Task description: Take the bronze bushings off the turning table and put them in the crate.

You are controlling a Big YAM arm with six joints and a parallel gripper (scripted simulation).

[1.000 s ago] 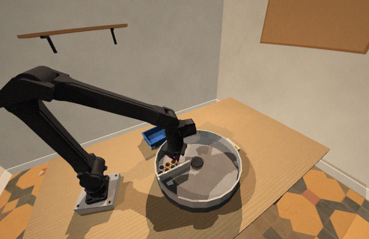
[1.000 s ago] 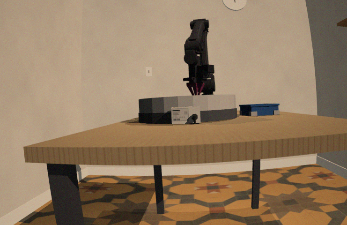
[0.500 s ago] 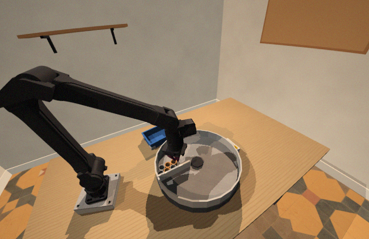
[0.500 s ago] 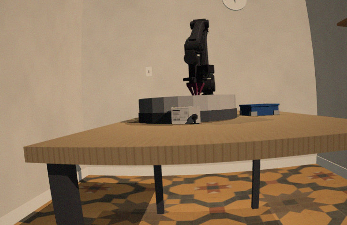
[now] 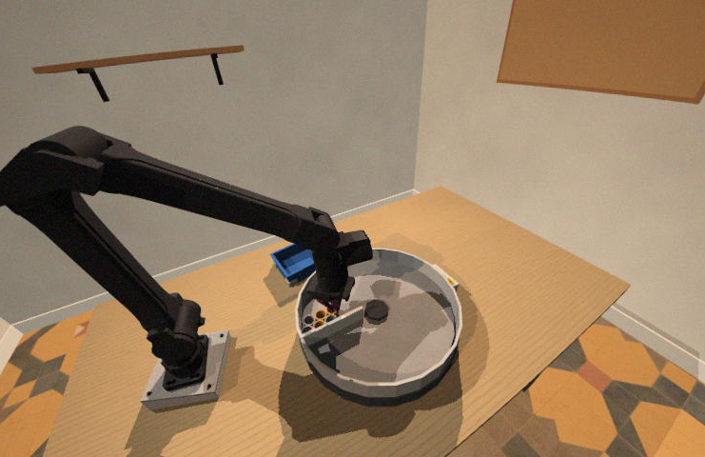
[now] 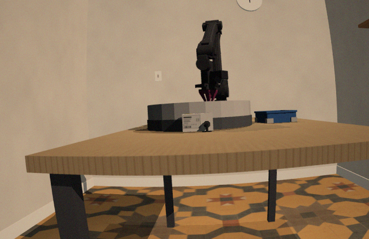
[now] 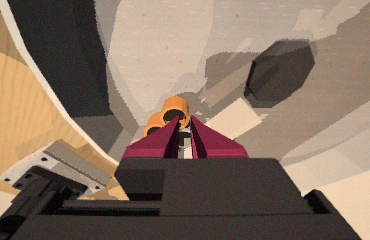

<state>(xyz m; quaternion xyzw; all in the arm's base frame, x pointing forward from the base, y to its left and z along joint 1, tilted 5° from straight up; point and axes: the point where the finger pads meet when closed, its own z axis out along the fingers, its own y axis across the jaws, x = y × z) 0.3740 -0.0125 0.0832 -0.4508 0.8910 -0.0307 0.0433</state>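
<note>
The grey round turning table has a raised wall. Bronze bushings stand upright in a tight group with steel bushings beside its divider; a second bronze bushing shows in the wrist view. My gripper points down over the group, its magenta fingertips a narrow gap apart with nothing seen held. One bronze bushing is close by the left fingertip in the wrist view. The fingers hide part of the group. The blue crate stands beside the turning table; no bushing shows in it.
A pale divider rises beside the bushings. A dark hub stands at the turning table's middle. A white labelled box is at its outer side. The arm's base plate is on the wooden table.
</note>
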